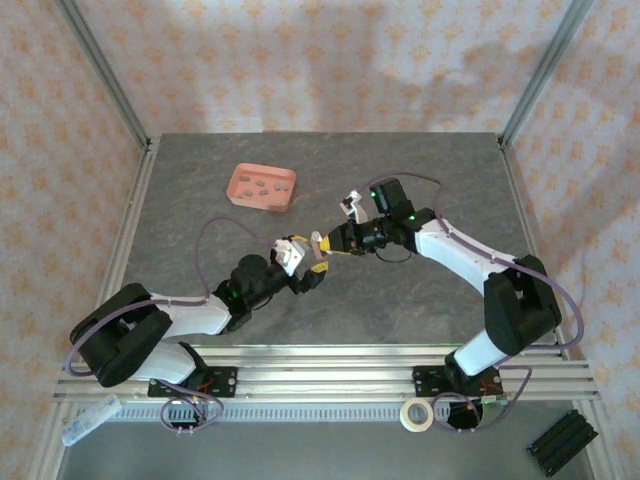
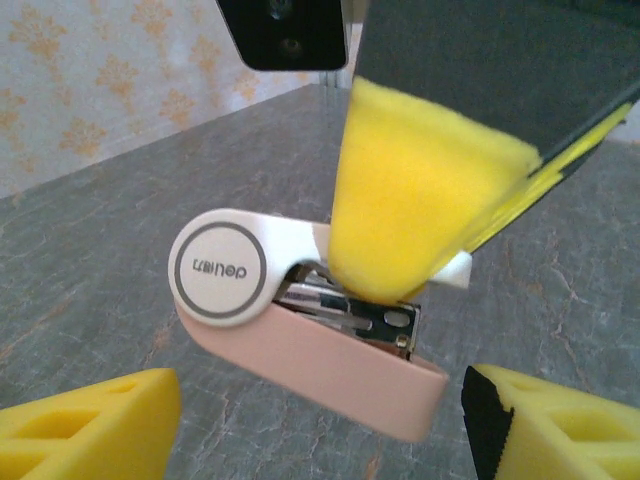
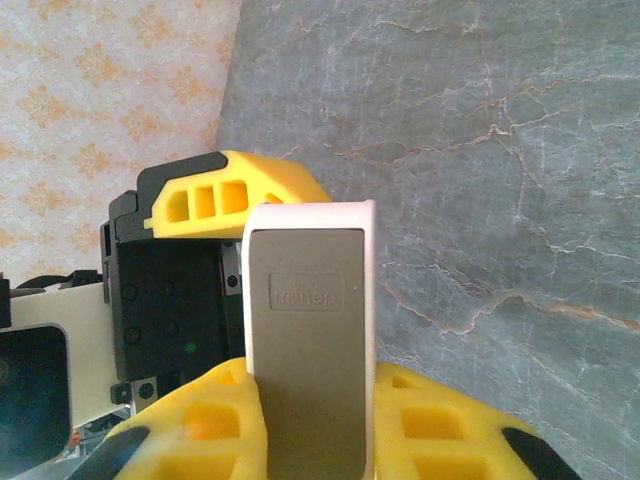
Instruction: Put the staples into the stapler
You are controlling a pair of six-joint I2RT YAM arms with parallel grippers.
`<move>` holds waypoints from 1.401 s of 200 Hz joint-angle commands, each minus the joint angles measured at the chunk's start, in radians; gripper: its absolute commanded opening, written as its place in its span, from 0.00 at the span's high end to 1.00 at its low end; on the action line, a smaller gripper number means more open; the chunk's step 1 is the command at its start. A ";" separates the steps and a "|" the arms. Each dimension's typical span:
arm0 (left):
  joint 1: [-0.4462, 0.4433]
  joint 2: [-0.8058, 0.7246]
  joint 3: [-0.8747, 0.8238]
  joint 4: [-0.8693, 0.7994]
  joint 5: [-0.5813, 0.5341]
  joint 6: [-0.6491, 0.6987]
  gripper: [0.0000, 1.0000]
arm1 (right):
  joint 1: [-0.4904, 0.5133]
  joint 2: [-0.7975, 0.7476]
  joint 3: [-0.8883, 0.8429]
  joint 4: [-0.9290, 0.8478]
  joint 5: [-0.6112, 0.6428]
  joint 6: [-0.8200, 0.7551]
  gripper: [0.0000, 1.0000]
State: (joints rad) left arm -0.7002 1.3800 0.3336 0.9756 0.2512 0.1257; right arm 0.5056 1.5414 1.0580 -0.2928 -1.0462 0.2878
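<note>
The stapler (image 2: 320,350), white-topped with a pink base, hangs above the table, its metal channel showing between the two halves. My right gripper (image 3: 310,400) is shut on it, yellow pads against both its sides, grey underside (image 3: 308,300) facing the camera. My left gripper (image 2: 315,405) is open just beneath and around the stapler's base, its fingers (image 2: 90,425) apart from it. From above, both grippers meet at mid-table around the stapler (image 1: 318,244). The staples (image 1: 262,184) lie as small grey bits in the salmon-pink tray (image 1: 262,206) at the back left.
A metal frame borders the grey stone-patterned table (image 1: 420,180). A roll of tape (image 1: 416,414) and a black block (image 1: 563,441) lie beyond the near rail, and a clear item (image 1: 90,420) sits at the near left.
</note>
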 commanded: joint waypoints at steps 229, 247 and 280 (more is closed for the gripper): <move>0.017 -0.157 0.019 -0.203 -0.460 0.013 0.25 | 0.017 -0.079 -0.079 -0.057 -0.062 -0.063 1.00; 0.030 -0.166 0.031 -0.229 -0.484 0.014 0.24 | 0.018 -0.086 -0.086 -0.066 -0.067 -0.063 1.00; 0.058 -0.183 0.048 -0.277 -0.507 -0.024 0.23 | 0.018 -0.093 -0.105 -0.011 -0.066 -0.017 1.00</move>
State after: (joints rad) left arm -0.6662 1.2274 0.3416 0.7269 -0.1814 0.1135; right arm 0.5163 1.4822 0.9783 -0.3069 -1.0824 0.2504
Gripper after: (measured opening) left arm 0.764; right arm 0.207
